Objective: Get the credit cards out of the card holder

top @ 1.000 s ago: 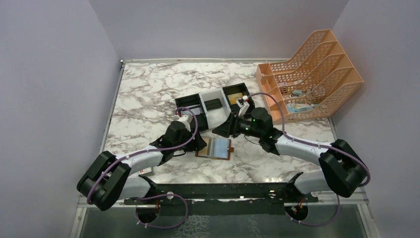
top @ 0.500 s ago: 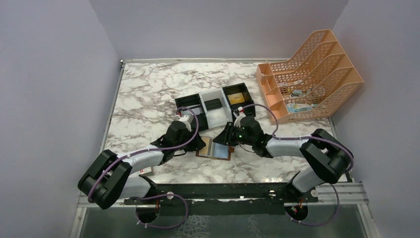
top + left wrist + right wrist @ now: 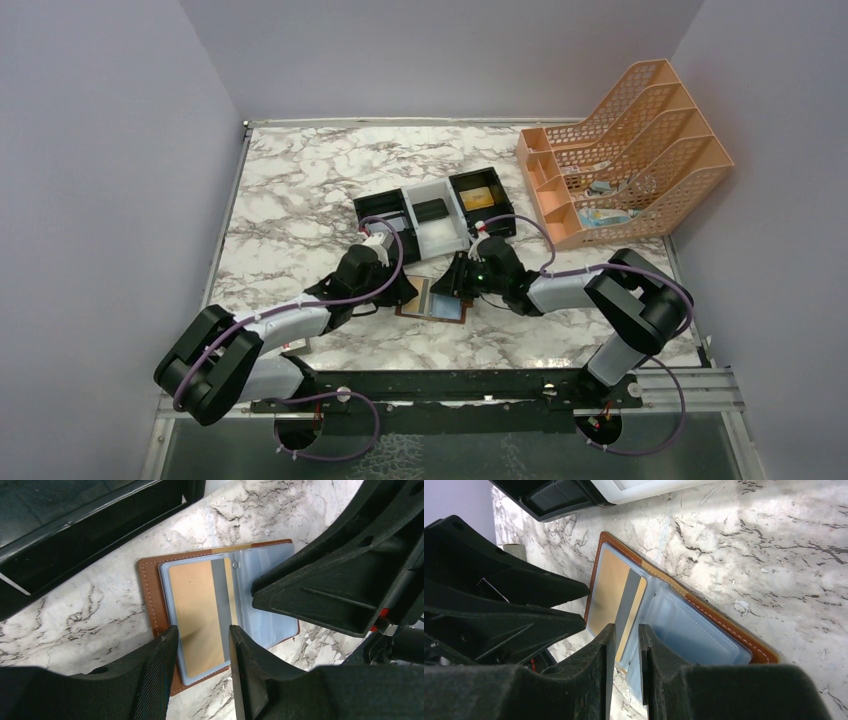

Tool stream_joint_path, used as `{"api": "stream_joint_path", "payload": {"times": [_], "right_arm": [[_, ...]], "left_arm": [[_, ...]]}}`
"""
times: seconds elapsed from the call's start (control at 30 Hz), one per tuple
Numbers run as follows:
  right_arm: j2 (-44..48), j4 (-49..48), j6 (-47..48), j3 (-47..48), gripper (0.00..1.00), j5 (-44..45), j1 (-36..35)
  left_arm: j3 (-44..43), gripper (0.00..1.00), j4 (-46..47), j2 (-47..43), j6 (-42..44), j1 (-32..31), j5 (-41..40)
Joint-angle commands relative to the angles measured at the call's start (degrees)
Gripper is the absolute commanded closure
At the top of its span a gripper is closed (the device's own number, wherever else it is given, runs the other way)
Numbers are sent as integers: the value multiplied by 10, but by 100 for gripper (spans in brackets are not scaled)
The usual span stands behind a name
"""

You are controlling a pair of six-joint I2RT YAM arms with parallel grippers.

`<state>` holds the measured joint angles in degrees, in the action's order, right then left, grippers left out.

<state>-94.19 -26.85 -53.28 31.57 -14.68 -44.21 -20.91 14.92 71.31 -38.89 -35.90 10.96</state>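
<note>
left hand and right hand hover over the open card holder.

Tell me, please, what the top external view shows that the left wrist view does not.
Only the top external view shows the orange file rack and the whole three-compartment tray, with a loose gold card in its right bin. The left wrist view gives a closer look at the striped gold card tucked inside the card holder. Both show that holder lying open on the marble table.
</note>
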Motion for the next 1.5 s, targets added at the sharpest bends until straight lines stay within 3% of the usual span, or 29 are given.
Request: {"api": "stream_joint_path", "payload": {"times": [0.0,0.3,0.53,0.8,1.0,1.47], "right_arm": [[-15,-5,10,18,76,5,-4],[-27,-2,19,25,77,-2,-3],[-53,-4,14,34,81,-12,-4],[-41,-32,-3,22,84,-25,-3],[-44,-90,-30,6,95,-61,-2],[0,-39,-10,-4,99,-57,26]], "left_arm": [[-2,56,11,-14,6,-9,-5],[-24,61,-35,29,7,-10,-41],[-41,78,-62,55,17,-11,-39],[-42,89,-79,38,22,-13,-39],[-26,93,-34,40,34,-15,32],[-40,100,-84,40,25,-15,-31]]}}
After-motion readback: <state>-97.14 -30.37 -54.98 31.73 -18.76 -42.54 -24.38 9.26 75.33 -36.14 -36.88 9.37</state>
